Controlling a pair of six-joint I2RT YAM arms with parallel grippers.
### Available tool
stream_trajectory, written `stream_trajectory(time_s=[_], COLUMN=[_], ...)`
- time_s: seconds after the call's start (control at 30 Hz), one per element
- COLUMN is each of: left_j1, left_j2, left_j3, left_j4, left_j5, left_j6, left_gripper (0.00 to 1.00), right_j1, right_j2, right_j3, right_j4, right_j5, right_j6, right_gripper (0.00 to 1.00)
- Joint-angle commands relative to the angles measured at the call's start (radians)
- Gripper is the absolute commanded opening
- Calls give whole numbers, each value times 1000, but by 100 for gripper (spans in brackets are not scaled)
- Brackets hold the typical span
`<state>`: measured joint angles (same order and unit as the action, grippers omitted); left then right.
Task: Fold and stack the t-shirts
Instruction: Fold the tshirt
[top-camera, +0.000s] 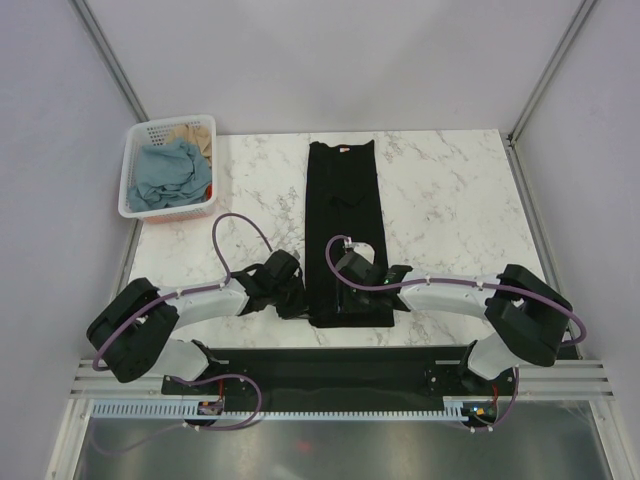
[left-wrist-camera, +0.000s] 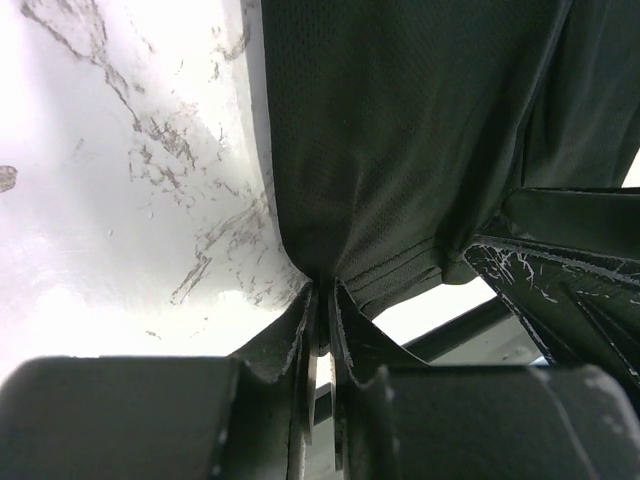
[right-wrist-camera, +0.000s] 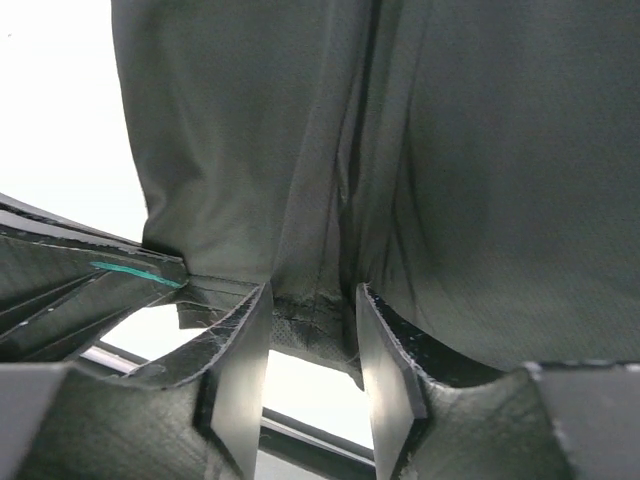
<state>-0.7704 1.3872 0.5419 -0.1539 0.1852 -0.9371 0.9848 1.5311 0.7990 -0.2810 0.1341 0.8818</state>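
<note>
Left gripper (left-wrist-camera: 322, 292), up close: its two fingers are pressed almost together. The near hem of the black t-shirt (left-wrist-camera: 400, 130) is drawn into the slit between them and puckers there, so it is clenched on the cloth. The marble-pattern table (left-wrist-camera: 120, 200) shows to the left of the fabric.

Right gripper (right-wrist-camera: 312, 300): its jaws stand apart, released. The same hem hangs in the gap between them, and neither finger presses on it.

From above, the black t-shirt lies down the middle of the table as a long narrow strip, folded lengthwise. It runs from the far edge toward the arms, with a small pinkish label (top-camera: 343, 150) near the far end. Both grippers sit at the strip's near end, the left one at its left edge and the right one over the cloth toward the right side.

A white slotted basket (top-camera: 165, 212) stands at the table's far left corner, well apart from the black shirt. Inside it a crumpled blue t-shirt (top-camera: 165, 175) lies toward the front, with a tan t-shirt (top-camera: 190, 133) behind. Both are heaped and unfolded.
</note>
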Motion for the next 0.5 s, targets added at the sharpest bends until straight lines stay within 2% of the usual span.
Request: stream_trajectory(time_s=[0.0,0.13,0.37,0.47], left_j1=[-6,-7,-4,-6], left_j2=[-1,-2,-19,-28], left_j3=[-19,-22,-40,-46], left_j4=[-1,-1,-6,-10], left_j5=[-30,-30,-35,-41], left_j6=[4,8,1,1], left_gripper=[15,19,23,24], right_j1=[5,5,5,5], right_j2=[7,-5,-58,-98], right_j3=[5,-12,-75,-109], right_j4=[46,75,131,151], right_j5=[-19,-34,-51,-33], right_j6=[-1,22,66,89], right_gripper=[47,41,14,10])
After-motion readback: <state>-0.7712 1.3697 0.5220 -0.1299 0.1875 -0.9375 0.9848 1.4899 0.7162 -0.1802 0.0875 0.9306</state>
